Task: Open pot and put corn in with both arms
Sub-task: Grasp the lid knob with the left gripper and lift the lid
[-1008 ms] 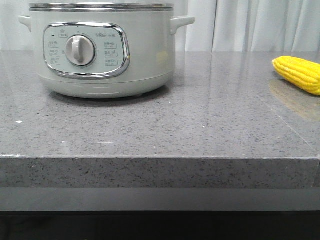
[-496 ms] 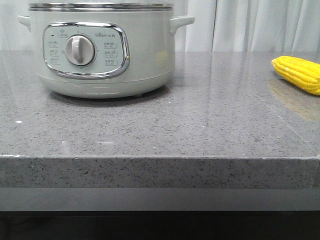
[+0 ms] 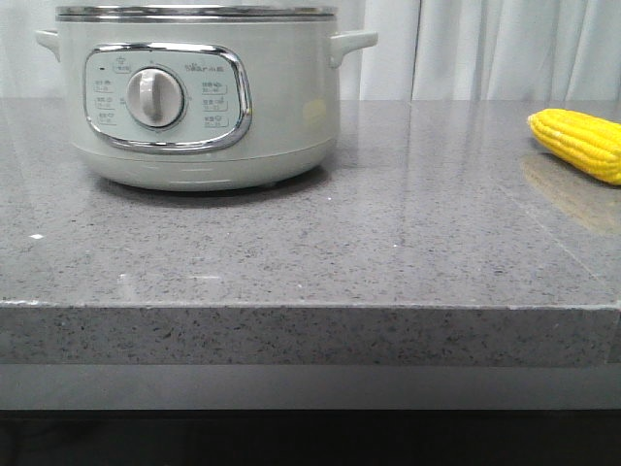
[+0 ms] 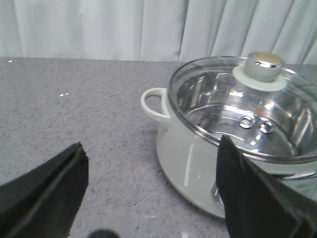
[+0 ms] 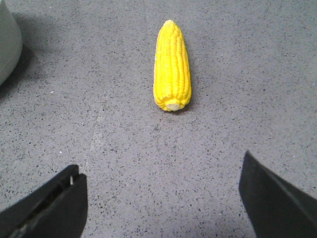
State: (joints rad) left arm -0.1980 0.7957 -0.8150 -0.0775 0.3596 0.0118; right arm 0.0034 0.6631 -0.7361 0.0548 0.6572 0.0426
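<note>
Nothing is moving between the earlier front shots and this one: pot (image 3: 199,97) is sitting at about 10 o'clock on the grey counter (image 3: 369,252) and corn (image 3: 580,143) is lying way over at 3 o'clock, well apart from it, so you're basically still at the start.

You're risking two things here imo. That glass lid (image 4: 247,106) is still sitting on the pot, and its little knob (image 4: 265,67) is looking smooth and rounded, so a sloppy pinch is probably going to slip. The cob is round too, so nudging it with one finger is likely sending it rolling.

Left gripper (image 4: 148,198) is hanging spread wide, holding nothing, pot just ahead of it. Right gripper (image 5: 163,198) is also gaping wide and empty, hovering short of the corn's blunt end, touching nothing
</note>
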